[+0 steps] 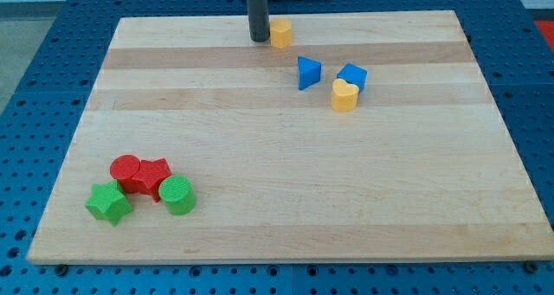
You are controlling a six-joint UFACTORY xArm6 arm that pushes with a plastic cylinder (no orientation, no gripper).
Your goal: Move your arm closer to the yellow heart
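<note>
**Tip parked at the top edge, heart down to the right**

Your tip (259,40) sits near the view's top edge of the table (286,200), just left of a yellow block (280,33) — close enough that it may be touching, though you cannot tell. The tool is a bare rod, so there is nothing to spread or pinch.

The yellow heart (344,95) lies lower and to the view's right, pressed against the blue cube (352,74), with the blue triangle (308,72) just to its left. That triangle stands near the straight line from tip to heart — so you probably want to come in below it.

The red and green blocks at lower left are well apart from all this.
</note>
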